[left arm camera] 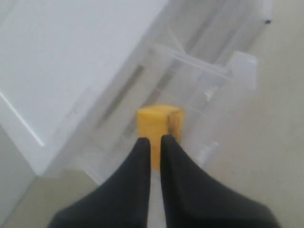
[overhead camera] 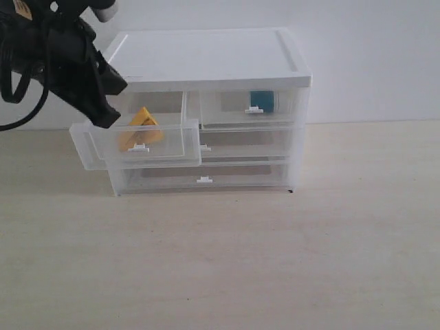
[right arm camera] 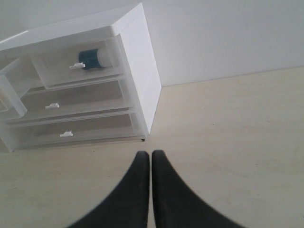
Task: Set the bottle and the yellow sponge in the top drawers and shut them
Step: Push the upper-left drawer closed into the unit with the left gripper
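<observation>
Sticking out from the front of a small chest is the left top drawer (overhead camera: pixel 172 148). It is see-through plastic, shaped like a box, with a tiny white tab for a handle. The yellow sponge (overhead camera: pixel 141 129) is inside it. The sponge is a soft-looking block with flat sides, and it leans at a tilt instead of lying flat.

The left gripper (overhead camera: pixel 106 118) is black and pointy. It hangs at the back left corner of that open drawer, with its tip close beside the sponge. The exterior view shows a gap between them. Its jaws are pressed together and hold nothing. In the left wrist view the sponge sits just past the two dark tips. I cannot tell if the gripper touches the drawer wall.

The right top drawer (overhead camera: pixel 227 117) is pushed in. The bottle (overhead camera: pixel 262 100) is inside it, right behind the little white tab. It is round and teal, and the right wrist view shows it lying on its side with its white cap.

A flat white lid (overhead camera: pixel 206 58) covers the chest. Two wide clear drawers (overhead camera: pixel 240 144) sit under the top ones, both pushed in.

The right gripper (right arm camera: pixel 151 154) is over the pale, smooth worktop (overhead camera: pixel 275 261), well apart from the chest. Its jaws are clenched on nothing.
</observation>
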Action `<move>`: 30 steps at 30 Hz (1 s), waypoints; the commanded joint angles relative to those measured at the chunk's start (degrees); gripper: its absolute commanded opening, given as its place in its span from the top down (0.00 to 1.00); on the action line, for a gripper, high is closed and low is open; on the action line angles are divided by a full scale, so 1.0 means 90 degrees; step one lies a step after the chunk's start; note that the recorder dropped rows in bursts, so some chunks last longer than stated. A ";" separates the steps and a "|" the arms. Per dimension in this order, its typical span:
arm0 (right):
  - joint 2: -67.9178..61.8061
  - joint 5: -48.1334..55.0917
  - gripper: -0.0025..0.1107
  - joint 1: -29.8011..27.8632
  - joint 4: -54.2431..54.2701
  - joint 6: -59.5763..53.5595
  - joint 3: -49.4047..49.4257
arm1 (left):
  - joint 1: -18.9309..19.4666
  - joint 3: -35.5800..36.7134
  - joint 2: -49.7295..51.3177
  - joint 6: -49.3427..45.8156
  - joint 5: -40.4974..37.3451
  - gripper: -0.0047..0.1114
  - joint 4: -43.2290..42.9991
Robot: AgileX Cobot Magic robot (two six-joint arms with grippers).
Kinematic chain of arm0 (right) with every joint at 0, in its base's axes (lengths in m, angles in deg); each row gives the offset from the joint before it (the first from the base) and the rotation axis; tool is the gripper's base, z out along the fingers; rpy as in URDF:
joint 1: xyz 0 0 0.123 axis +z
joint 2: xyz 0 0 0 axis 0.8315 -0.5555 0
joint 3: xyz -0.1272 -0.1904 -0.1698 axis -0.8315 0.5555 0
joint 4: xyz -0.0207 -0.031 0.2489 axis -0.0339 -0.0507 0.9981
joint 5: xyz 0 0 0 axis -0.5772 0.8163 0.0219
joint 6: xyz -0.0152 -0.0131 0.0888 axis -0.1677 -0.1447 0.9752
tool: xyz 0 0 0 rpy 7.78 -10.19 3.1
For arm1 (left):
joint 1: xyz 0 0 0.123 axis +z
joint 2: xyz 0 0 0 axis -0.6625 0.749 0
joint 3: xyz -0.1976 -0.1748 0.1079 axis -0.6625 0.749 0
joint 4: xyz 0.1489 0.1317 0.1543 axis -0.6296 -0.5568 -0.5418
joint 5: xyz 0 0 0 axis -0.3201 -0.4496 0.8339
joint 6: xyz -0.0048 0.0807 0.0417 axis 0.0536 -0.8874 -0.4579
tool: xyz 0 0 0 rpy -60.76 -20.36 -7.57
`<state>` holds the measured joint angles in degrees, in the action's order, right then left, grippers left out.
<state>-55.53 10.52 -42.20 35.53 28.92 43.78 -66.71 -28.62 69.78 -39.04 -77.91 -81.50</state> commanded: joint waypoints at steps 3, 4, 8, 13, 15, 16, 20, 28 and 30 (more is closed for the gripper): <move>0.0024 -0.0075 0.98 -0.0035 0.0020 -0.0008 0.0042 | 0.0002 -0.0004 0.0010 0.0071 -0.1673 0.92 0.0342; 0.0024 -0.0075 0.98 -0.0035 0.0020 -0.0008 0.0042 | 0.0002 -0.0004 0.0033 0.0006 -0.1859 0.92 0.0435; 0.0024 -0.0075 0.98 -0.0035 0.0020 -0.0008 0.0042 | 0.0002 0.0104 0.0114 -0.0266 -0.2010 0.92 0.0856; 0.0024 -0.0075 0.98 -0.0035 0.0020 -0.0008 0.0042 | 0.0002 0.0188 0.0552 -0.0313 -0.1805 0.92 0.0945; 0.0024 -0.0075 0.98 -0.0035 0.0020 -0.0008 0.0042 | 0.0002 0.0188 0.0809 -0.0275 -0.1496 0.92 0.0958; 0.0024 -0.0075 0.98 -0.0035 0.0020 -0.0008 0.0042 | 0.0002 0.0188 0.0919 -0.0226 -0.1358 0.92 0.0973; 0.0024 -0.0075 0.98 -0.0035 0.0020 -0.0008 0.0042 | 0.0002 0.0175 0.1123 -0.0113 -0.0751 0.92 0.0973; 0.0024 -0.0075 0.98 -0.0035 0.0020 -0.0008 0.0042 | 0.0002 0.0175 0.1121 0.0036 0.0399 0.92 0.0840; 0.0024 -0.0075 0.98 -0.0035 0.0020 -0.0008 0.0042 | 0.0002 0.0175 0.1121 0.0200 0.0719 0.92 0.0733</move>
<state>-55.53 10.52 -42.20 35.53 28.92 43.78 -66.71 -27.27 79.97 -39.37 -77.05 -73.81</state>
